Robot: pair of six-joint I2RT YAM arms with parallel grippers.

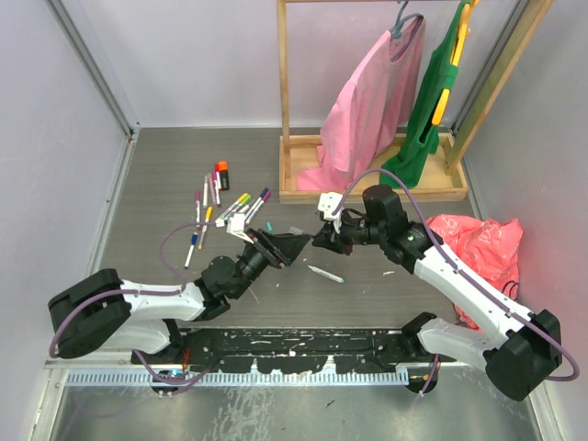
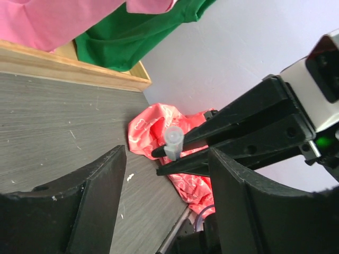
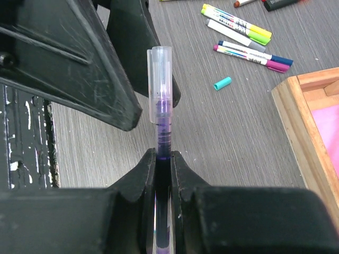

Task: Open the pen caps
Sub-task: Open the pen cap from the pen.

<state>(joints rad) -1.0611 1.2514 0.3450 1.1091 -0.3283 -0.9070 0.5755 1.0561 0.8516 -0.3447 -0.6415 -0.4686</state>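
Mid-air over table [image 1: 156,175] centre: right gripper [image 3: 163,156] clenched on purple pen [image 3: 162,132]. Its translucent cap [image 3: 160,74], on pen's end, sits between left gripper [image 2: 168,156] fingers, spread, not touching. Most other pens [image 1: 220,200] far-left; 1 teal cap [image 3: 222,83] loose.

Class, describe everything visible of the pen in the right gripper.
The pen is thin, with a ridged, translucent purple plastic barrel and a clear cap still on its end. The right gripper, jaws shut, clamps the barrel. The capped end sticks straight out between the open fingers of the left gripper, above the table.
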